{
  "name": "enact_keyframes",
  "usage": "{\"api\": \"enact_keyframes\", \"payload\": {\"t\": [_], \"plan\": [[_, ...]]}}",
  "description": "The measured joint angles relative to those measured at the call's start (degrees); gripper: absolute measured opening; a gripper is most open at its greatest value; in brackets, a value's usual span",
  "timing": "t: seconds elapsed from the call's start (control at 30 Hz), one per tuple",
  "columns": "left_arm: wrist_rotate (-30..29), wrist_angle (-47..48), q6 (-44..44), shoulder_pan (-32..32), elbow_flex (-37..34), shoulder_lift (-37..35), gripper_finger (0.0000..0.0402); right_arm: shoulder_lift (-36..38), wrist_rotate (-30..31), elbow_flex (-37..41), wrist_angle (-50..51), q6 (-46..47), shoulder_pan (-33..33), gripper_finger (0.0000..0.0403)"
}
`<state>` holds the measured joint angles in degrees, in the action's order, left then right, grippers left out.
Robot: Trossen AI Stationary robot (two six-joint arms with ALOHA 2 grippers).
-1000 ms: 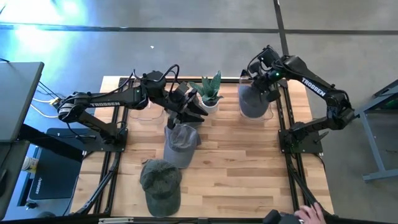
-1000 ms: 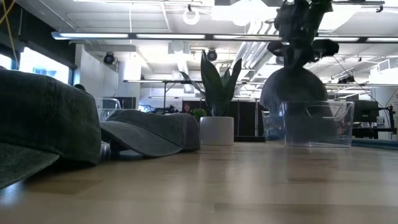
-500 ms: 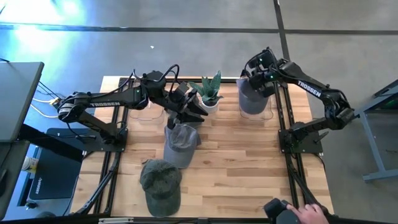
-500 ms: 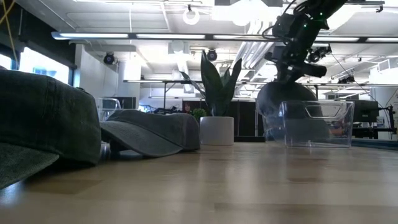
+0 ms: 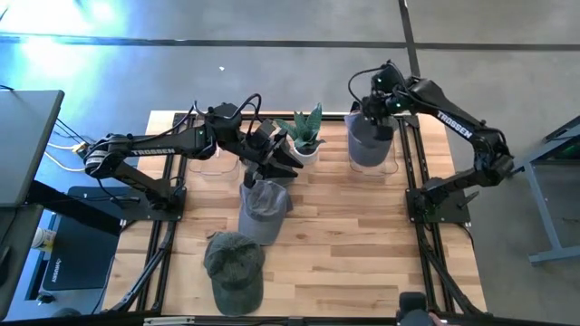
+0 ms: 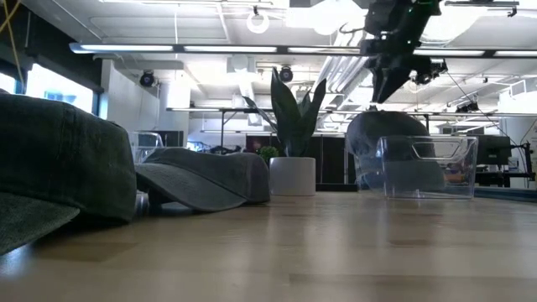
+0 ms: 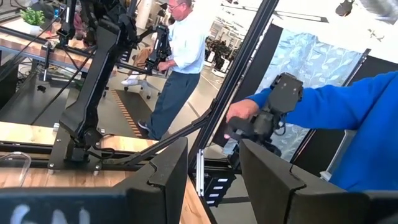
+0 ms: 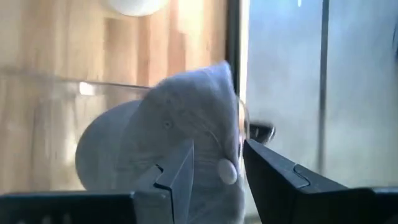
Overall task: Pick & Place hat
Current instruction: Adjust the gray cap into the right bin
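Observation:
A light grey hat (image 5: 366, 145) sits crown up in a clear bin (image 6: 430, 168) at the table's far right. My right gripper (image 6: 384, 82) hangs open just above it, pointing steeply down, and the hat (image 8: 180, 134) shows under its fingers. My left gripper (image 5: 283, 165) holds level and open over mid-table, with nothing between its fingers (image 7: 214, 168). Just nearer than it, a second grey hat (image 5: 263, 206) lies on the wood. A dark green hat (image 5: 234, 267) lies near the front edge.
A potted plant (image 5: 305, 134) stands at the far middle, between the two grippers. Another clear bin (image 5: 205, 159) stands at the far left. People stand beyond the table in the left wrist view, one in a blue sleeve (image 7: 336, 112). Bare wood lies at the right front.
My right gripper has let go of the grey hat, stayed close above it and rolled about its own axis. The hat has settled lower into the clear bin. A person's hand at the near right edge has drawn back.

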<state>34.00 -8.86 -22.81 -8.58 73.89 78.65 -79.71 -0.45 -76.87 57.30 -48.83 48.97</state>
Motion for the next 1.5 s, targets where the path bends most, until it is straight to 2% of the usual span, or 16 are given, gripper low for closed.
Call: {"api": "enact_keyframes", "payload": {"t": [0.07,0.17,0.37,0.5,0.63,0.8,0.93,1.0,1.1,1.37,1.5], "plan": [[0.0,0.0,0.0,0.0,0.0,0.0,0.0143,-1.8,2.8,-0.1,0.5,6.3,0.2,0.0136],[0.1,0.0,0.0,0.0,0.0,0.0,0.0143,-4.7,3.6,-0.1,2.2,10.0,0.7,0.0136],[1.1,0.0,0.0,0.0,0.0,0.0,0.0143,-9.2,3.7,-0.1,3.6,8.2,0.6,0.0151],[1.2,0.0,0.0,0.0,0.0,0.0,0.0143,-10.1,1.2,-0.1,8.9,5.0,0.7,0.0146],[1.2,0.0,0.0,0.0,0.0,0.0,0.0143,-8.9,-5.0,-0.1,17.4,3.7,0.6,0.0116],[1.5,0.0,0.0,0.0,0.0,0.0,0.0143,-5.5,-12.0,-0.1,24.3,3.4,0.6,0.0055],[1.5,0.0,0.0,0.0,0.0,0.0,0.0143,-3.2,-10.0,0.0,22.5,4.4,0.6,0.0011],[1.5,0.0,0.1,0.0,0.0,0.0,0.0143,-2.7,-8.0,0.0,21.0,7.5,0.6,0.0005],[1.4,-0.2,1.1,0.0,0.0,0.0,0.0143,-2.3,-8.1,0.0,20.4,8.9,0.5,0.0029],[-2.0,-0.5,1.7,0.0,0.0,0.0,0.0143,-2.3,-7.0,0.0,13.8,4.5,-0.7,0.0199],[-2.1,-0.6,1.8,0.0,0.0,0.0,0.0143,-2.8,-6.9,0.0,11.4,-1.1,-0.6,0.0256]]}}
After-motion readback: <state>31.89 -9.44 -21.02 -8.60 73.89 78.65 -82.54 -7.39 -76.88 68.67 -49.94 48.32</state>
